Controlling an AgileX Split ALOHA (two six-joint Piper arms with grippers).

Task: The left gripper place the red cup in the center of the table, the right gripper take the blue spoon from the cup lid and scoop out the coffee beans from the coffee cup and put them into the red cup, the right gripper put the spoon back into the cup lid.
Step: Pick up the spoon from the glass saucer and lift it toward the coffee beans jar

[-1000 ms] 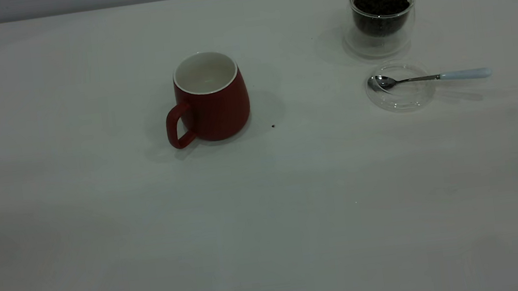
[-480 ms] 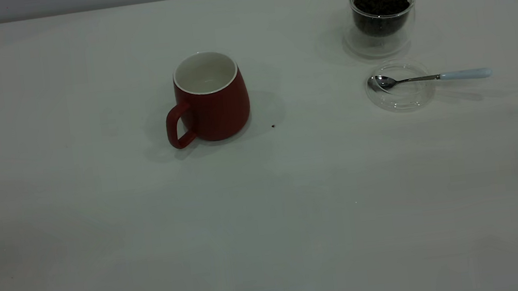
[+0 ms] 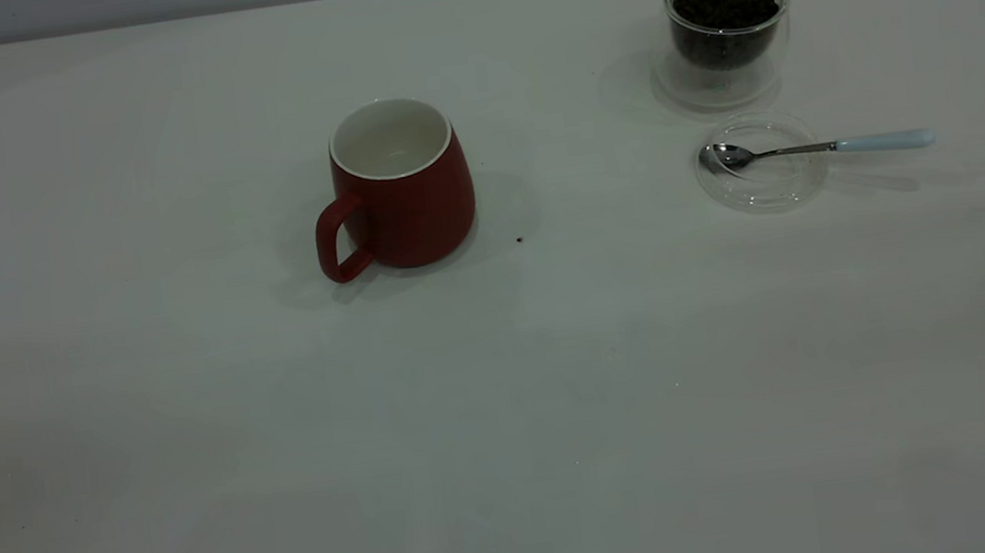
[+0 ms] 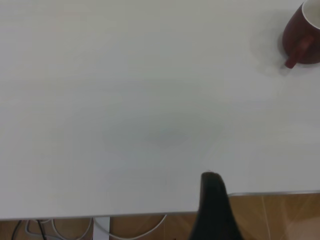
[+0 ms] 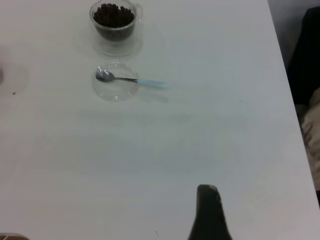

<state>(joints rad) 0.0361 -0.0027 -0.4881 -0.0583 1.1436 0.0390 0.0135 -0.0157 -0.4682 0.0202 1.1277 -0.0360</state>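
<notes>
Lighting: dim, even, overhead. Shadows: soft, faint, beside the red cup [image 3: 394, 186] and coffee cup [image 3: 728, 32]. Bench [image 3: 507, 405]: no glare. Wrist views: slightly soft.

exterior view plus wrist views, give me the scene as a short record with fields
red cup: upright near table centre, empty inside
coffee cup: far right, holding coffee beans
cup lid: just in front of the coffee cup
blue spoon: bowl in the lid, handle pointing right
left gripper: away from the cup
right gripper: away from the spoon
</notes>
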